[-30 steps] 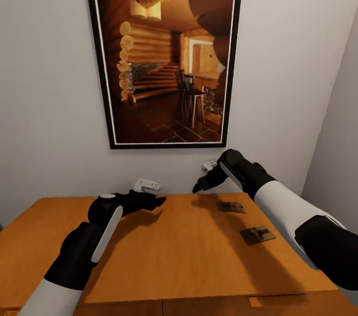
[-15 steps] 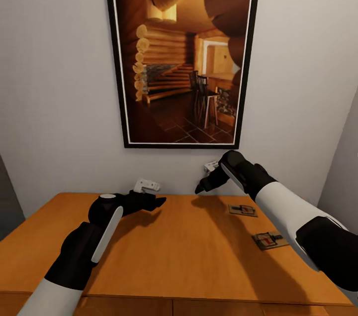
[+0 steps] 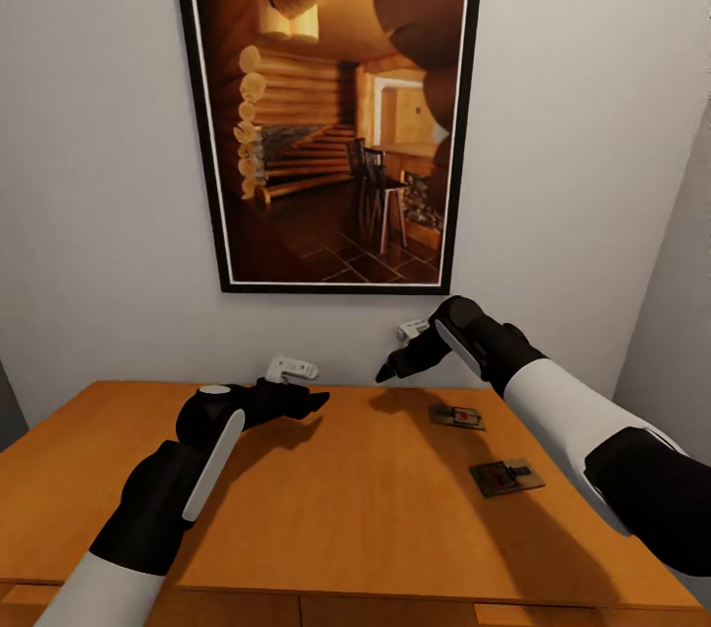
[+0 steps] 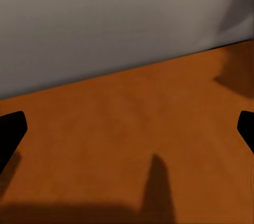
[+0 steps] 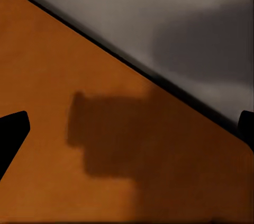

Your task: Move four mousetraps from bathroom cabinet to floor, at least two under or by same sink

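Two mousetraps lie on the orange-brown top of the cabinet (image 3: pixel 375 509), towards its right side: one (image 3: pixel 456 417) further back, the other (image 3: pixel 506 477) nearer the front. My right gripper (image 3: pixel 388 373) hovers above the cabinet top, left of the far trap and close to the wall. Its fingertips (image 5: pixel 13 128) stand wide apart with nothing between them. My left gripper (image 3: pixel 314 401) is held low over the middle of the top, and its fingertips (image 4: pixel 10 134) are spread wide over bare wood. The bathroom floor and sink are out of view.
A tall black-framed picture (image 3: pixel 326 104) of a log cabin interior hangs on the white wall behind the cabinet. Two white parts of my grippers show just above the cabinet's back edge. A side wall (image 3: pixel 681 311) closes in at the right.
The whole head view swung right and then back left, so the camera has moved. Both arms keep the same pose, and the two mousetraps have not moved on the cabinet top.
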Controlling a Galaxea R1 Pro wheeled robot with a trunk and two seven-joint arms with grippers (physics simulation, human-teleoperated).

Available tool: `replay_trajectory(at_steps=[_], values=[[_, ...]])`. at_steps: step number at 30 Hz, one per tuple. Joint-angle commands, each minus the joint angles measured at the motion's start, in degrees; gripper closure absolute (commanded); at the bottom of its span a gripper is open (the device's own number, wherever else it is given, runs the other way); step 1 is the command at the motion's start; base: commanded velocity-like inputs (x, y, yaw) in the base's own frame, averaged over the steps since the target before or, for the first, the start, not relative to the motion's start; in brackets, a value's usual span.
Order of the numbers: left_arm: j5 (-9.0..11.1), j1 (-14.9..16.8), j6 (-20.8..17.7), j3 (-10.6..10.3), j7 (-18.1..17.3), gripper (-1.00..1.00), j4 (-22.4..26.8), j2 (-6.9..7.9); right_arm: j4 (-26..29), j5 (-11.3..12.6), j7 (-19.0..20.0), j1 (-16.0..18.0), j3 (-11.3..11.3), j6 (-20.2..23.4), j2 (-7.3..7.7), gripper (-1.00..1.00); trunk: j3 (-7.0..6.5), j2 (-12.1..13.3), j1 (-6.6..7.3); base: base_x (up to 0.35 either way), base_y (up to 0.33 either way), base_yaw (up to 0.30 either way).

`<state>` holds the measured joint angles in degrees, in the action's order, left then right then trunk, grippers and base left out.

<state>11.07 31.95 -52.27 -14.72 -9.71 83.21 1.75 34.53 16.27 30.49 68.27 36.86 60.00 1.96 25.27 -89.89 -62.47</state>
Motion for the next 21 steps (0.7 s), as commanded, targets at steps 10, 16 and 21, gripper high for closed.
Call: replay_trajectory(at_steps=[10, 16, 21], values=[[0.0, 0.0, -0.3, 0.0, 0.0, -1.00, 0.0, 0.01, 0.0, -3.2, -0.5, 0.1, 0.3, 0.0, 0.84, -1.00, 0.06, 0.0, 0.00, 0.000, -0.013, 0.000], [0.1, 0.0, -0.3, 0.0, 0.0, -1.00, 0.0, 0.01, 0.0, -3.2, -0.5, 0.1, 0.2, 0.0, 0.85, -1.00, 0.06, 0.0, 0.00, -0.001, -0.003, 0.000], [0.1, 0.0, -0.3, 0.0, 0.0, -1.00, 0.1, 0.01, 0.0, -3.2, -0.5, 0.1, 0.2, 0.0, 0.85, -1.00, 0.06, 0.0, 0.00, -0.056, -0.107, 0.000]])
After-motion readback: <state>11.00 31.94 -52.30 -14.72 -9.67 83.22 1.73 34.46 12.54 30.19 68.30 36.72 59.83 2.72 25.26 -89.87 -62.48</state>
